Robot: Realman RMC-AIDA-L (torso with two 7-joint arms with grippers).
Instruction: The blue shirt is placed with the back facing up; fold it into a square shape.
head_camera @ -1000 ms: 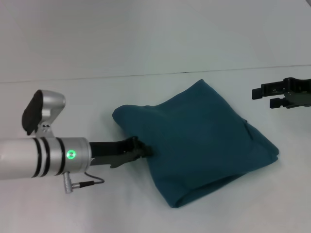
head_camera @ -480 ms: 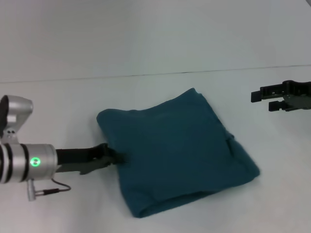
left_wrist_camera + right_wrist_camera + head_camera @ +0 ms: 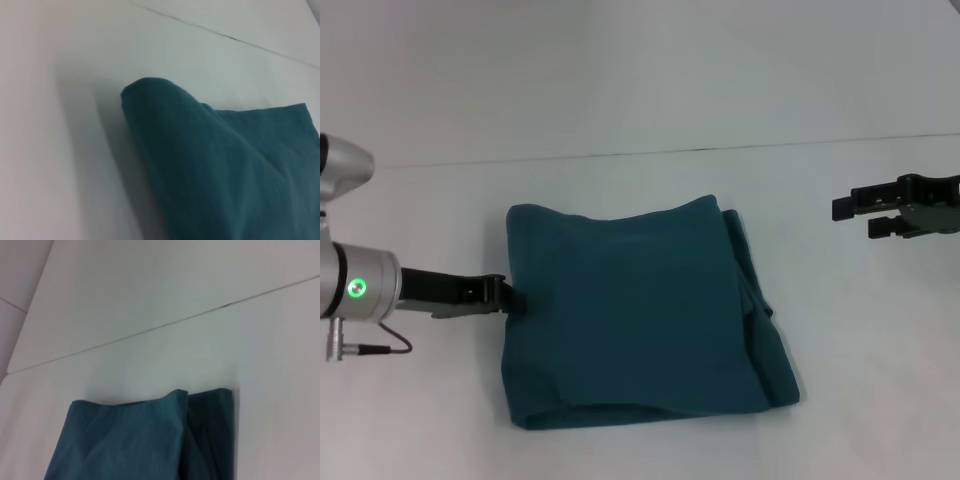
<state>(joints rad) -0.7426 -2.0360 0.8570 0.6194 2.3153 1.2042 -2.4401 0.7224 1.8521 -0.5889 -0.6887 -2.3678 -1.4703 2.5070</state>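
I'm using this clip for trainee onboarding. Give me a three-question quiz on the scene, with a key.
1. True or false: the left hand is at the left edge of the blue shirt.
2. Where is the right hand? A) on the shirt B) apart from it, to its right
3. Fill in: the shirt lies folded on the white ____.

Key: 1 true; 2 B; 3 table.

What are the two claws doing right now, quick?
Left gripper: jaws closed on the left edge of the blue shirt.
Right gripper: jaws open, holding nothing, hovering to the right, apart from the shirt.
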